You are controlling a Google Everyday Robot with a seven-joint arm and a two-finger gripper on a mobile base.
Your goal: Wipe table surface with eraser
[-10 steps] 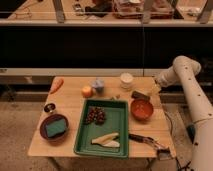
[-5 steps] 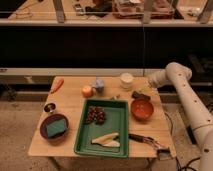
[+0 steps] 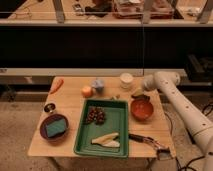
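- In the camera view, we see the gripper (image 3: pixel 137 92) at the far right of the table (image 3: pixel 70 100), hanging just behind the back rim of the red bowl (image 3: pixel 141 113).
- A second ago it sat further right, out near the table's edge. Half a second ago it was partway in, and now the white arm (image 3: pixel 172 95) has swung it left and down to this spot.
- The eraser (image 3: pixel 142 97), a small dark block, lies on the wood just behind the red bowl, between the bowl and the white cup (image 3: pixel 126 80). It looks to be in the same place as before, so only the arm has moved.
- The gripper now sits right over the eraser and partly hides it. We cannot tell whether they touch, nor how the gripper is set.
- We judge this to be the end of the reach, with the eraser not yet lifted and no wiping begun.
- The next move would need a careful drop onto the block, since the bowl's rim is just beside it and could be knocked.
- The green tray (image 3: pixel 83 131), the orange fruit (image 3: pixel 87 91), the carrot (image 3: pixel 56 85) and the black-handled tool (image 3: pixel 142 139) lie as they did earlier.
- Bare wood is scarce, mostly along the left and far edges, so wiping room looks tight.
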